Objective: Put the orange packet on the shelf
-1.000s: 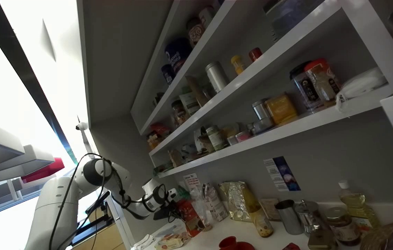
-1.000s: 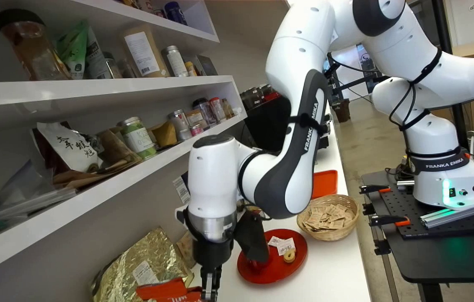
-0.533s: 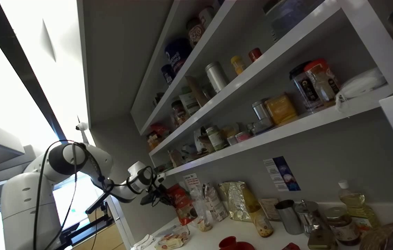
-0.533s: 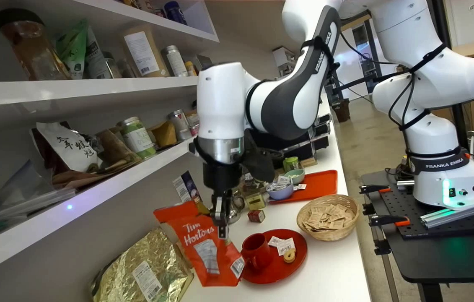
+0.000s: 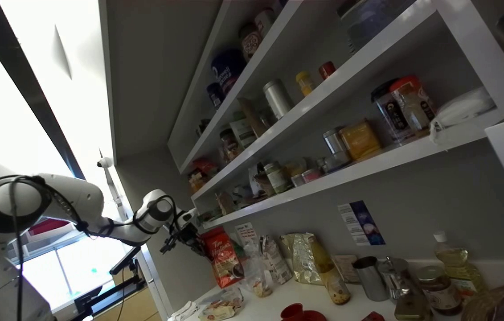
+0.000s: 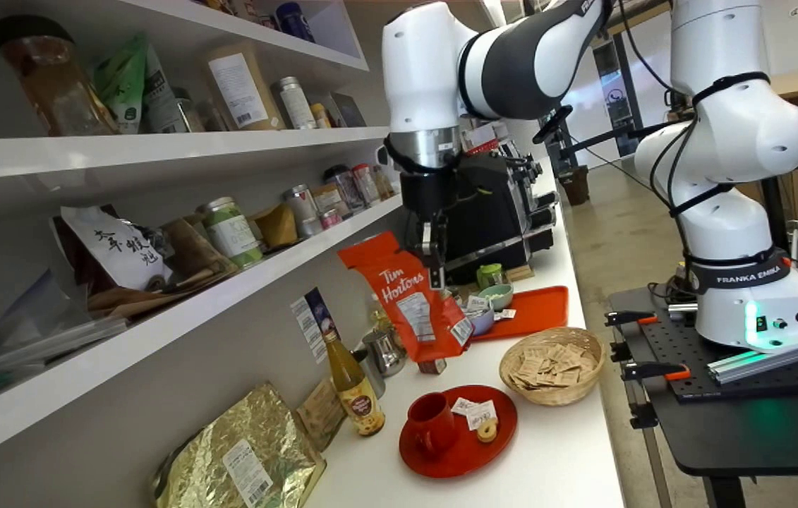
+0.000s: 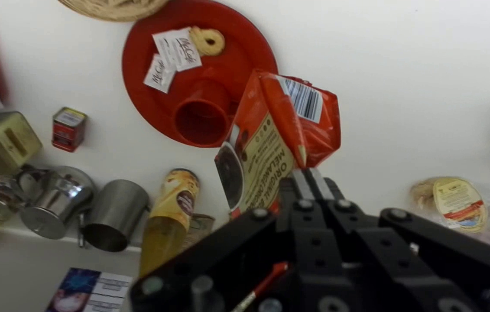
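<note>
Gripper (image 7: pixel 311 178): fingers drawn together on the orange packet (image 6: pixel 409 300), pinching it at one side edge. The packet (lettered "Tim Hortons" on the front) hangs in the air over the white counter (image 6: pixel 547 458) — tilted, its upper end leaning toward the wall (image 6: pixel 250 349). In both exterior views it shows lower than the front edge of the shelf (image 6: pixel 194 312), the lowest white tier, and apart from it. In the wrist view a barcode (image 7: pixel 304 99) is seen on the packet's lower end.

Shelf, as observed in an exterior view: bears a white bag (image 6: pixel 116 245) with dark characters, a jar (image 6: pixel 231 231) with a green-and-white label, and a mustard-yellow packet (image 6: pixel 275 224) just beside that jar.

Counter: a red mug (image 6: pixel 432 420) stands on a red plate (image 6: pixel 462 462), with paper sachets (image 6: pixel 481 414) and a ring-shaped biscuit (image 7: pixel 201 39) near it. A wicker basket (image 6: pixel 547 396) just beside the plate holds small tan pieces (image 6: pixel 554 363) — exact nature not determined. An orange tray (image 6: pixel 547 310) lies near the basket. By the wall are a bottle (image 6: pixel 353 384) with yellow contents and, near it, a gold foil bag (image 6: pixel 282 430).
</note>
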`<state>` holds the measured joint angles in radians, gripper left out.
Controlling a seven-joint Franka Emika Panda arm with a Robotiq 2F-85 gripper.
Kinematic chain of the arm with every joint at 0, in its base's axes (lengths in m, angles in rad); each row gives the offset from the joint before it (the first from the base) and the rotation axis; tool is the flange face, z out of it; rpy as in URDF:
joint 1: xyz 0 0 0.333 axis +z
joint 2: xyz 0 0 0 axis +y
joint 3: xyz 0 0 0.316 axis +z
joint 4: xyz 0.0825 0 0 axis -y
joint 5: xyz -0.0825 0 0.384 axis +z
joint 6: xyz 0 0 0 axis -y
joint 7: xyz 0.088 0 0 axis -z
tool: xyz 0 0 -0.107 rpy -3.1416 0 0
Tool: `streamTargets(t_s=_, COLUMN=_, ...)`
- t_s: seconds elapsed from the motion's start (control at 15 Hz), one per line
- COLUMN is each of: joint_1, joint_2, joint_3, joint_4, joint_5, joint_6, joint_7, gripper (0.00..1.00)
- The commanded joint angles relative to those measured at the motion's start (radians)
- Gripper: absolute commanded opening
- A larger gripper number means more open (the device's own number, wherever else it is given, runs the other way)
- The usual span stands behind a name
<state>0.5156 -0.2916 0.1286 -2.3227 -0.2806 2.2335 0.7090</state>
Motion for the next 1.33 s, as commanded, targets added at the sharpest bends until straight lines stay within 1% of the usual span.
streamTargets(t_s=0.0, joint_1=-0.149, joint_2=-0.219, joint_3=0.078, joint_4=-0.121, joint_5=0.092, joint_6=-0.091, joint_7=-0.021, gripper=0.01)
streamTargets(t_s=0.13, joint_1=-0.214, joint_2=-0.306, joint_3=0.079, joint_4=-0.159, joint_5=0.129, joint_6=-0.141, joint_7=-0.040, gripper=0.01)
streamTargets(t_s=0.2, joint_1=-0.245, joint_2=-0.347, joint_3=0.069, joint_4=-0.174, joint_5=0.140, joint_6=-0.166, joint_7=-0.056, gripper=0.01)
streamTargets(t_s=0.33, joint_1=-0.316, joint_2=-0.409, joint_3=0.049, joint_4=-0.196, joint_5=0.135, joint_6=-0.208, joint_7=-0.091, gripper=0.01)
streamTargets(t_s=0.6, joint_1=-0.472, joint_2=-0.466, joint_3=-0.024, joint_4=-0.208, joint_5=0.103, joint_6=-0.240, joint_7=-0.201, gripper=0.01)
streamTargets(t_s=0.73, joint_1=-0.551, joint_2=-0.468, joint_3=-0.063, joint_4=-0.199, joint_5=0.087, joint_6=-0.229, joint_7=-0.266, gripper=0.01)
streamTargets(t_s=0.93, joint_1=-0.644, joint_2=-0.444, joint_3=-0.130, joint_4=-0.167, joint_5=0.066, joint_6=-0.210, joint_7=-0.359, gripper=0.01)
streamTargets(t_s=1.13, joint_1=-0.707, joint_2=-0.393, joint_3=-0.182, joint_4=-0.115, joint_5=0.047, joint_6=-0.171, joint_7=-0.428, gripper=0.01)
streamTargets(t_s=1.27, joint_1=-0.731, joint_2=-0.342, joint_3=-0.208, joint_4=-0.068, joint_5=0.027, joint_6=-0.098, joint_7=-0.474, gripper=0.01)
